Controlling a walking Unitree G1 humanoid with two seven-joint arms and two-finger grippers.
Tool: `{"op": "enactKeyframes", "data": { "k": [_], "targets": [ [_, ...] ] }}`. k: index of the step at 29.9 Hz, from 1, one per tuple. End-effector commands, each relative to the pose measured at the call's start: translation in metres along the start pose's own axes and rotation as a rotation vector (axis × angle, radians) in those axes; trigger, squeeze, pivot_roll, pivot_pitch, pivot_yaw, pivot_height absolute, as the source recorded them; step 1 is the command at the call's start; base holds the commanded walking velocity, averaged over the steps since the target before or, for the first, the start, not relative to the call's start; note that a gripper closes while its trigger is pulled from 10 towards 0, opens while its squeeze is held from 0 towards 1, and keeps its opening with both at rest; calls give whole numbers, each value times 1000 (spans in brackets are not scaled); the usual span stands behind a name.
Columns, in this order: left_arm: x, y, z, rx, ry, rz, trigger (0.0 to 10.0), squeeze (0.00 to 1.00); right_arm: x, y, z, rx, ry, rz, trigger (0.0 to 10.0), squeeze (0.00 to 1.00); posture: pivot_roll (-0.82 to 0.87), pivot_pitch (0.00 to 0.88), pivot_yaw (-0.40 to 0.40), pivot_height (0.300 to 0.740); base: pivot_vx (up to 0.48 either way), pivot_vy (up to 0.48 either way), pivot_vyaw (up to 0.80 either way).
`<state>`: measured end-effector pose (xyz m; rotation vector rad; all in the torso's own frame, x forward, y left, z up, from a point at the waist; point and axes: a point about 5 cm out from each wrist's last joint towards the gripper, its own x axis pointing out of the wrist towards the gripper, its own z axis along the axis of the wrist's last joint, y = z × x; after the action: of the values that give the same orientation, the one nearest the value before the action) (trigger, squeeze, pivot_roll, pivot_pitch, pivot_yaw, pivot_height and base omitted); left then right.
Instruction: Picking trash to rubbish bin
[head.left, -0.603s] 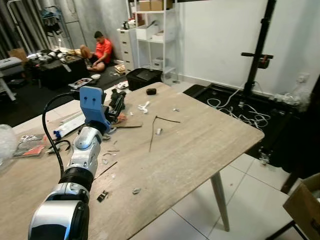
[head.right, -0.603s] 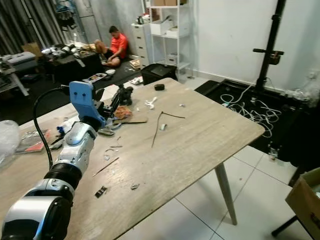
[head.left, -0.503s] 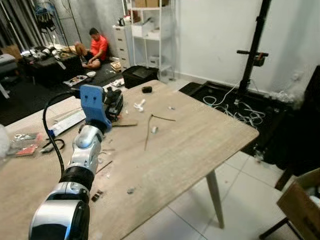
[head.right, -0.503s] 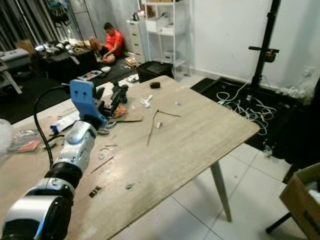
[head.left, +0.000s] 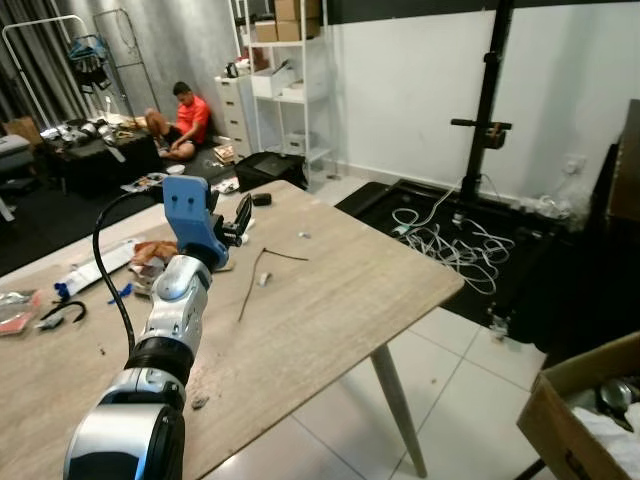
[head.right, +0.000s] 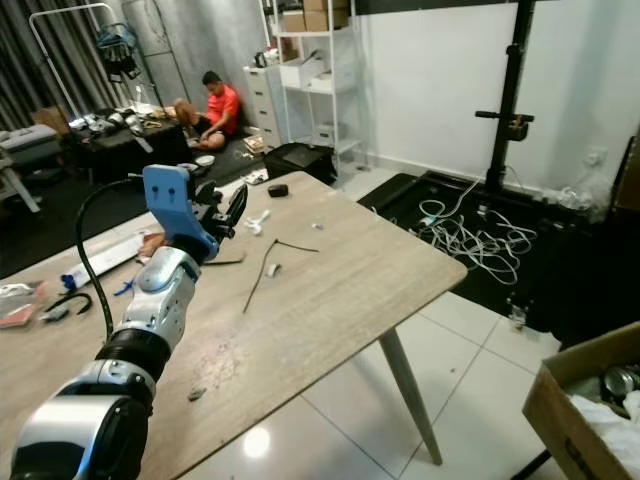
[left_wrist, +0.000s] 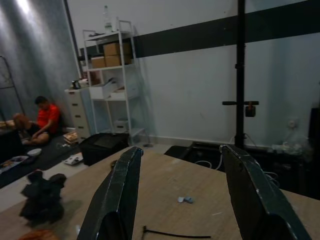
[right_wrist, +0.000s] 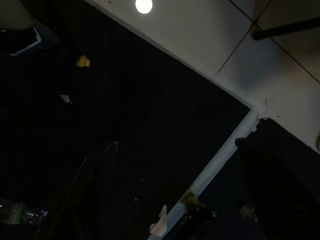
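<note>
matt pale wood-grain table (head.left: 330, 300), glossy white floor tiles (head.left: 470, 400), brown cardboard box (head.left: 560, 420).

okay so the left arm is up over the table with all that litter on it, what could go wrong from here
The left gripper hangs open and empty above the table, so no trash is secured yet. The thin black strip lies flat and may slip between the fingers. The cardboard box sits on a black-legged stand well off to the right, so a carried piece might drop on the way.

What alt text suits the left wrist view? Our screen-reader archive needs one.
The left gripper is open and empty above a wooden table, with a thin black strip lying on the wood. A person sits on the floor far behind.
</note>
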<state>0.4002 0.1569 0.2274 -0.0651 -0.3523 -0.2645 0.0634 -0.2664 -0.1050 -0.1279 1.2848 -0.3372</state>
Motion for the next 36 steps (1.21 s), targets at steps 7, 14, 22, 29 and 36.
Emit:
{"op": "enactKeyframes", "data": {
  "k": [7,14,22,29,36],
  "targets": [
    [-1,4,2,-8,-4,2,10000,0,0,11,0,8,3,29,10000,0,-289,108,140,740,277,0,0],
    [0,2,2,-1,-3,-7,10000,0,0,12,-1,7,4,33,10000,0,-294,110,142,740,284,0,0],
    [0,0,1,-3,-1,-16,10000,0,-1,12,-3,0,8,38,10000,0,-288,113,141,740,290,0,0],
    [-2,0,5,-29,-45,-27,10000,0,-1,13,-4,-13,9,42,10000,0,-281,117,139,740,159,0,0],
    [-3,3,3,22,-19,-15,10000,0,-1,15,-3,-24,7,46,10000,0,-279,115,137,740,0,0,0]
  ]
}}
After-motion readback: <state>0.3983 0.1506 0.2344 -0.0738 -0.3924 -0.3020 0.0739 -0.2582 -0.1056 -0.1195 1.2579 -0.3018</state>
